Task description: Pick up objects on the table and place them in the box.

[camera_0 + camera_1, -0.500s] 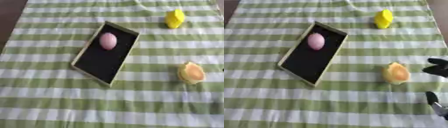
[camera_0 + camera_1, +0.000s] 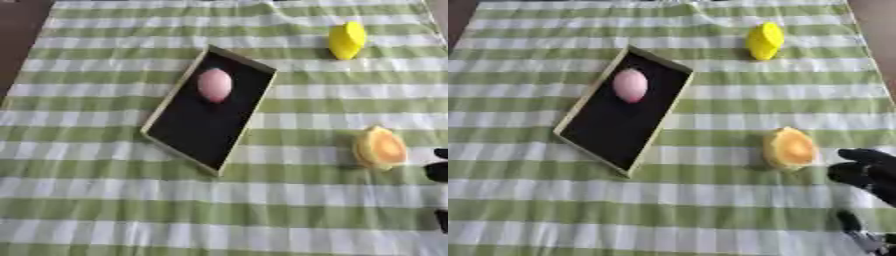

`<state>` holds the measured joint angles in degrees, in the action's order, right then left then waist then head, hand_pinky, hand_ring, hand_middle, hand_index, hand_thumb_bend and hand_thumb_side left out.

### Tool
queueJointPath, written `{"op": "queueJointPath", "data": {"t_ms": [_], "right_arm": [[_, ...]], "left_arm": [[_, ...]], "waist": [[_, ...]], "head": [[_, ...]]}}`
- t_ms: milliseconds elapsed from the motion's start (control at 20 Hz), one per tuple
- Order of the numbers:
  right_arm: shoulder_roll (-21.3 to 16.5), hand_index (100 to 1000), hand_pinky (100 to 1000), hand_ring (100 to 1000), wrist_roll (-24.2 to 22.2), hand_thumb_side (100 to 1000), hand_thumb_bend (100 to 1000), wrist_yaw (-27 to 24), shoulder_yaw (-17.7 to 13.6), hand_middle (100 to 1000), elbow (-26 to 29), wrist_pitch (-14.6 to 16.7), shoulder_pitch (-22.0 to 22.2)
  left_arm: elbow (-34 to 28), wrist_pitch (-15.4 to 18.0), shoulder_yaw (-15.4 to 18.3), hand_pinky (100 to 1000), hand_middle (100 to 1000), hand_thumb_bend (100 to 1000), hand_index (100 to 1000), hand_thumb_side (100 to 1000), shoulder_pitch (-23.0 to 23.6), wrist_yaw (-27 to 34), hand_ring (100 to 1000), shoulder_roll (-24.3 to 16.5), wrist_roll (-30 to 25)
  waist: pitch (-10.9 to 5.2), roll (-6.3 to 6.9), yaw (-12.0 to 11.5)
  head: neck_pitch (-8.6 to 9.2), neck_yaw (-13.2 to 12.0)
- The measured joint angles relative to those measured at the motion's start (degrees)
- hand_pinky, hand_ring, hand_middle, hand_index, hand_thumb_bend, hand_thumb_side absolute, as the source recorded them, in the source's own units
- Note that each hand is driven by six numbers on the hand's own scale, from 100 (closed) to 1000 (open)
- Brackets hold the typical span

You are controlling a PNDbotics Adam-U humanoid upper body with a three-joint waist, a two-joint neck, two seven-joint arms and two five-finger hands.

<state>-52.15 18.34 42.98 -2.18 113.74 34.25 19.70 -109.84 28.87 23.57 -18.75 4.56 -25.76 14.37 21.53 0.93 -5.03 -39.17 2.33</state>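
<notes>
Orange object [image 2: 789,148] now nearer right robot hand [image 2: 870,171], fingers spread, empty.

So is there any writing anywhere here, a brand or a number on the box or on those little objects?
None can be read. The box, the pink egg-shaped object inside it, the yellow object, the orange-yellow object near the right hand and the striped tablecloth all show plain surfaces with no words, labels or numbers.

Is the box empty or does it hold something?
Not empty. The box holds one pink egg-shaped object at its far end; the rest of its black floor is bare.
</notes>
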Motion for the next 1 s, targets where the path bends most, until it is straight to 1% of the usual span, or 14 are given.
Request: {"op": "queueJointPath", "data": {"t_ms": [250,450,600,750,900,950,1000], "right_arm": [[-2.14,929,964,974,-1.65,199,100,-0.13,2.16,773,0.00,-2.40,-1.40],[-3.90,928,965,972,-3.07,198,100,-3.64,2.95,765,0.00,-4.61,-3.63],[-5.03,929,963,971,-3.35,198,100,-6.43,2.94,763,0.00,-5.01,-5.25],[-6.20,932,962,973,-3.54,198,100,-8.67,2.89,767,0.00,-5.20,-6.65],[-8.05,949,973,983,-4.30,201,100,-10.75,2.74,769,0.00,-5.98,-8.11],[-8.67,952,976,986,-4.79,160,100,-11.39,2.73,769,0.01,-6.47,-8.59],[-9.20,956,985,991,-5.35,207,100,-12.01,2.75,766,0.01,-6.97,-8.99]], "left_arm": [[0.04,0.06,-0.01,727,722,100,853,502,0.00,0.25,789,0.00,-0.46],[0.34,0.05,-0.01,727,721,100,850,504,0.00,0.52,788,0.00,-0.93],[0.35,0.00,-0.02,727,721,100,851,509,0.02,0.67,788,0.00,-1.11],[0.35,-0.13,-0.02,727,722,100,850,504,0.04,0.93,788,-0.01,-1.24],[0.34,-0.25,-0.02,728,722,100,850,504,0.06,0.97,788,-0.22,-1.36],[0.34,-0.30,-0.03,727,722,100,850,516,0.07,0.98,788,-0.38,-1.41],[0.34,-0.35,-0.03,727,721,100,850,509,0.08,0.98,788,-0.47,-1.45]], "waist": [[0.00,-0.11,-0.37],[-0.05,-0.39,-0.59],[-0.34,-0.51,-0.63],[-0.64,-1.00,-0.62],[-1.06,-1.14,-0.60],[-1.14,-1.18,-0.60],[-1.18,-1.23,-0.62]], "head": [[0.03,0.45],[0.08,0.82],[0.10,0.91],[0.10,1.05],[0.10,1.16],[0.10,1.23],[0.10,1.31]]}}
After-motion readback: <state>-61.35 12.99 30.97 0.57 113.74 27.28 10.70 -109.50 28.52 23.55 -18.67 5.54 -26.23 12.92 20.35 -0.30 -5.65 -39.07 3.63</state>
